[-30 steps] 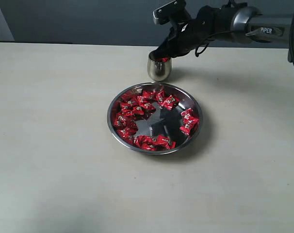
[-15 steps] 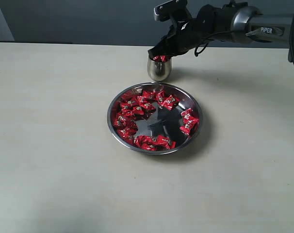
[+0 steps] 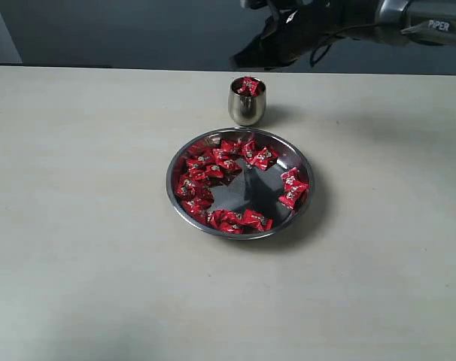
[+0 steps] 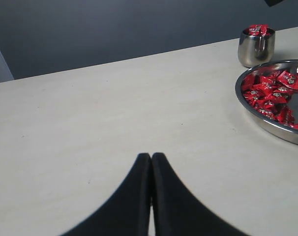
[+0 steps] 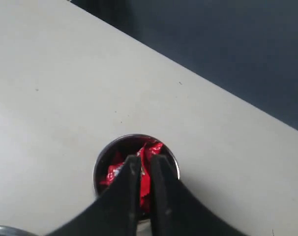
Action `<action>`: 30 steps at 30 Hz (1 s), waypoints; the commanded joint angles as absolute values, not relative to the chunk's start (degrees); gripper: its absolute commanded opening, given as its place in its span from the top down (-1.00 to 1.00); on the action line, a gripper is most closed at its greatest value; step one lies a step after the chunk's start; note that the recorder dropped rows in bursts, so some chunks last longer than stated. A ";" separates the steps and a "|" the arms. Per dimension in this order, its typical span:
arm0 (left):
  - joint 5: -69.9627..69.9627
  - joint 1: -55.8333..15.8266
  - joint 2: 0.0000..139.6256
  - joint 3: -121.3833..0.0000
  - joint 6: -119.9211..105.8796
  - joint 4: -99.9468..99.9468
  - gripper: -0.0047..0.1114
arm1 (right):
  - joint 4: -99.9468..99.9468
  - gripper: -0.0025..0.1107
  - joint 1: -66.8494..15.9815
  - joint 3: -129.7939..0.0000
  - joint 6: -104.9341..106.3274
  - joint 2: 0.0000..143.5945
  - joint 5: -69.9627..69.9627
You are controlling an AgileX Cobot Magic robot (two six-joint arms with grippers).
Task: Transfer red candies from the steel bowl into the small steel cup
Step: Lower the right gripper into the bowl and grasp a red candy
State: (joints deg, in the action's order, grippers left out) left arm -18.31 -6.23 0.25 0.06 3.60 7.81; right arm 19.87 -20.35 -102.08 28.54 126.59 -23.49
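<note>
The left gripper (image 4: pixel 150 156) shows only in its own wrist view: its two dark fingers are pressed flat together with nothing between them, well above the pale table (image 4: pixel 90 113) and well apart from the dishes. In the exterior view the steel bowl (image 3: pixel 249 194) sits near the middle of the table (image 3: pixel 77 226). Most of the red candies (image 3: pixel 213 167) lie in it, in a loose ring along the rim, thickest on the left side, with a smaller clump at the right edge and bare steel in the middle. Just behind the bowl, near it but not touching, the small steel cup (image 3: pixel 247 109) stands upright. It is filled to the brim, and a few red wrappers (image 3: pixel 248 85) poke above its rim. Above the cup and slightly to its right, the right gripper (image 3: pixel 247 56) hangs in the air, clear of the cup, dark against the dark wall, at the end of its arm (image 3: pixel 408 15), which reaches in from the right. From the right wrist view, this gripper (image 5: pixel 145 160) points down at a slant over the mouth of the cup (image 5: pixel 97 172). Its fingers stand a little apart, with only a thin gap and nothing held, and the heaped wrappers (image 5: pixel 151 150) show below them.
</note>
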 commanded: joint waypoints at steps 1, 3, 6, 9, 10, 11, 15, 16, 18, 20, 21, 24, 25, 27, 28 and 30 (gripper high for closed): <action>-17.77 -6.40 0.00 0.00 3.91 7.75 0.91 | 20.38 0.97 -20.03 -101.93 28.29 123.51 -27.83; -17.77 -6.40 0.00 0.00 3.91 7.75 0.91 | 20.38 0.97 -20.03 -101.93 28.29 122.90 -29.90; -17.77 -6.40 0.00 0.00 3.91 7.75 0.91 | 20.38 0.97 -20.03 -101.93 28.29 122.61 -32.81; -17.77 -6.40 0.00 0.00 3.91 7.75 0.91 | 20.38 0.97 -20.03 -101.93 28.29 122.61 -34.73; -17.77 -6.40 0.00 0.00 3.91 7.75 0.91 | 20.50 0.97 -20.03 -101.93 28.29 122.61 -35.43; -17.77 -6.40 0.00 0.00 3.91 7.75 0.91 | 20.75 0.97 -20.03 -101.93 28.29 122.61 -36.09; -17.77 -6.40 0.00 0.00 3.91 7.75 0.91 | 21.25 0.97 -20.03 -101.93 28.42 122.61 -40.92; -17.77 -6.40 0.00 0.00 3.91 7.75 0.91 | 21.34 0.97 -20.03 -101.93 28.53 122.61 -42.91; -17.77 -6.40 0.00 0.00 3.91 7.75 0.91 | 21.87 0.97 -20.15 -101.93 29.43 122.61 -46.29; -17.77 -6.40 0.00 0.00 3.91 7.75 0.91 | 24.17 0.97 -20.15 -101.93 31.98 122.53 -48.16; -17.77 -6.40 0.00 0.00 3.91 7.75 0.91 | 25.35 0.97 -20.15 -101.93 32.71 122.53 -48.90; -17.77 -6.40 0.00 0.00 3.91 7.75 0.91 | 28.84 0.97 -20.15 -101.83 34.83 122.49 -52.99; -17.77 -6.40 0.00 0.00 3.91 7.75 0.91 | 30.83 0.97 -20.15 -100.88 36.56 122.49 -53.40; -17.77 -6.40 0.00 0.00 3.91 7.75 0.91 | 32.48 0.97 -20.15 -98.65 39.48 122.49 -53.62; -17.77 -6.40 0.00 0.00 3.91 7.75 0.91 | 32.26 0.97 -20.15 -97.30 40.29 122.59 -53.62; -17.77 -6.40 0.00 0.00 3.91 7.75 0.91 | 31.02 0.97 -20.15 -94.76 40.48 122.59 -52.90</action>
State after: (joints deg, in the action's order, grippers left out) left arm -18.31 -6.23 0.25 0.06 3.60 7.81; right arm 31.38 -20.35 -97.46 38.62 123.19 -52.93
